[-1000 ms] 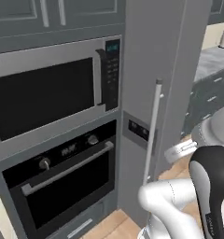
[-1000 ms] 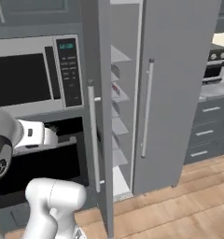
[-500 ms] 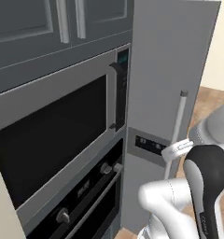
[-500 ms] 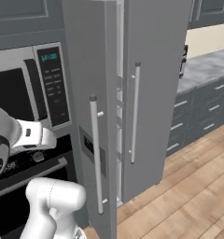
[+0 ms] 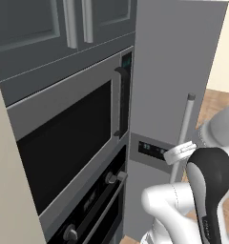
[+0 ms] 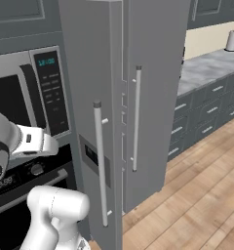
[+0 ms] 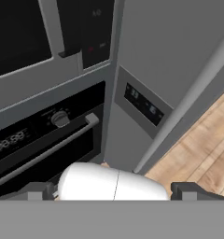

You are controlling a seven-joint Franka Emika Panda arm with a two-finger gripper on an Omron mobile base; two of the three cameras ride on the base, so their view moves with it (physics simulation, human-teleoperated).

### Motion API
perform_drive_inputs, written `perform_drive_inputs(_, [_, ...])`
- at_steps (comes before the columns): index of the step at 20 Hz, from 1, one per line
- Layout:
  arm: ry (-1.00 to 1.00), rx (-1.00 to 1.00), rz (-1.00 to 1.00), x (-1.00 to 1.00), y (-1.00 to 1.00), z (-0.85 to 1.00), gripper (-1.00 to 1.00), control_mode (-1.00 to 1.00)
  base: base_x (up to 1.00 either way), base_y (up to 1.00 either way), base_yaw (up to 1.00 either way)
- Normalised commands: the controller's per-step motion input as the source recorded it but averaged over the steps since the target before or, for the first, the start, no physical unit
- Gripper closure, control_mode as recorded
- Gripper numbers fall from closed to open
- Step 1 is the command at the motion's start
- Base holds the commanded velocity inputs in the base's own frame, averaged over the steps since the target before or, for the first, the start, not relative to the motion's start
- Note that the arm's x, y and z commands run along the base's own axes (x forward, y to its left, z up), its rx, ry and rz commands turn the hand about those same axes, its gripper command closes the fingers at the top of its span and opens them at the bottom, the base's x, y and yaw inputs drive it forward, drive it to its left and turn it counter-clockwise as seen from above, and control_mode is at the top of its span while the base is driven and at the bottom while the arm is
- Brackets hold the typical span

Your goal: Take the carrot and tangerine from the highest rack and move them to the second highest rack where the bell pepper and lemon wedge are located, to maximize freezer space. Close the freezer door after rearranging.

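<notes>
Freezer door (image 6: 89, 97) stands slightly ajar, handle (image 6: 100, 166) at four o'clock; gripper (image 7: 114, 189), jaws spread and empty, hangs nearby, likely for pushing it shut.

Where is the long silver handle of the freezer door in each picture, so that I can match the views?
Left base view: handle right of centre, partly behind the arm.
Right base view: lower centre-left on the freezer door.
Hand view: diagonal bar at right.
Shared landmark: the door's dark control panel.
</notes>
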Motion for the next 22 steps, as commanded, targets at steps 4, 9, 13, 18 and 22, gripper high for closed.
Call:
perform_drive_inputs(4, [0.0,0.05,-0.05,0.1,0.0,0.01,-1.0,-1.0,0.37,0.03,-0.09])
perform_drive_inputs(9, [0.0,0.25,-0.47,0.49,-0.01,0.37,-1.0,-1.0,0.0,0.0,0.0])
perform_drive_inputs(13, [0.0,0.25,-0.65,0.55,0.0,0.26,-1.0,-1.0,0.0,0.0,0.0])
perform_drive_inputs(18, [-0.14,0.36,-0.69,0.39,0.0,0.05,-1.0,-1.0,0.0,0.0,0.0])
perform_drive_inputs(22, [-0.28,0.43,-0.64,0.37,0.0,0.0,-1.0,-1.0,0.0,0.0,0.0])
